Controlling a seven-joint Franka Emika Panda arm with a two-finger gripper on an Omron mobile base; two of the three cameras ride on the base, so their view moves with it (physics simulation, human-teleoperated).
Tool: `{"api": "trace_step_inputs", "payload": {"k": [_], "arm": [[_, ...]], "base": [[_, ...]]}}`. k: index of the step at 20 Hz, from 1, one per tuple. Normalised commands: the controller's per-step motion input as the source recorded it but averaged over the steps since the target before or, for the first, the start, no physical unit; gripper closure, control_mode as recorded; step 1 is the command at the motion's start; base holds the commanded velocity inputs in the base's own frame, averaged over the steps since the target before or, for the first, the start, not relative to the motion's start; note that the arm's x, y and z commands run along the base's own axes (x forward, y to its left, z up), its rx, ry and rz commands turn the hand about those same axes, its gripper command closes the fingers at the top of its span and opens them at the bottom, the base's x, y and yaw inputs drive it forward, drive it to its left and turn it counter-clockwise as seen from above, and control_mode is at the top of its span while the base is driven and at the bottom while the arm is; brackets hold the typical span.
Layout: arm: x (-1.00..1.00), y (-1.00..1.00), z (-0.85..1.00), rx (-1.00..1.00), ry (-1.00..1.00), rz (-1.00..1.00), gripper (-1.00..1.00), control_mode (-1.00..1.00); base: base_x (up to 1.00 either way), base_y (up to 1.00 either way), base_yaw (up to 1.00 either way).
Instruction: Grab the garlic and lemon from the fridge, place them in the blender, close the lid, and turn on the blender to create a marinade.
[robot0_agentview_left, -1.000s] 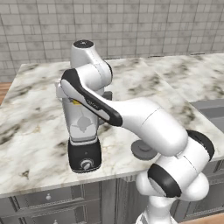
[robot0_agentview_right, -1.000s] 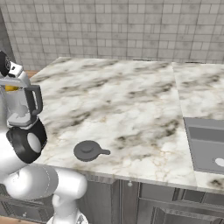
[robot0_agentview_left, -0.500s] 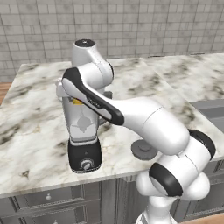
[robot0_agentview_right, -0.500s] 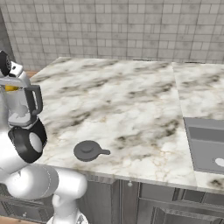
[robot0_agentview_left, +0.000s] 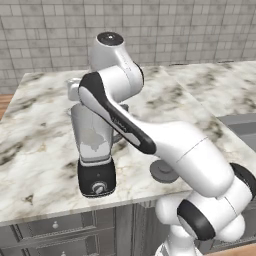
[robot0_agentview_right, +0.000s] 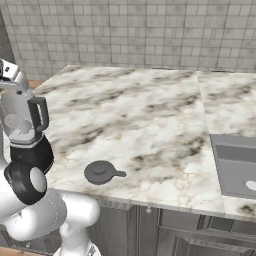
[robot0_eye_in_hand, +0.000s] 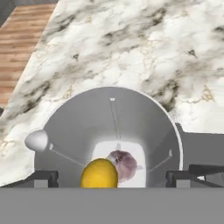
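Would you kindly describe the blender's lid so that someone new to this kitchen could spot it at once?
Start at the marbled counter and find the blender at its left end. On the counter to the blender's right, near the front edge, lies the lid, off the jar. It is a small, flat, dark grey disc with a raised centre and a short side tab.
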Motion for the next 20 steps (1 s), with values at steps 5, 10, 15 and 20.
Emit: {"api": "trace_step_inputs", "payload": {"k": [5, 10, 15, 20], "arm": [[-0.61, -1.00, 0.03, 0.12, -0.06, 0.03, -1.00, -1.00], [-0.29, -1.00, -0.01, 0.11, 0.00, 0.17, -1.00, -1.00], [-0.20, -1.00, -0.02, 0.04, 0.00, 0.30, -1.00, -1.00], [-0.21, -1.00, -0.34, 0.03, -0.01, 0.40, -1.00, -1.00]], "base": [[0.00, 0.00, 0.00], [0.00, 0.00, 0.00], [0.00, 0.00, 0.00], [0.00, 0.00, 0.00]]}}
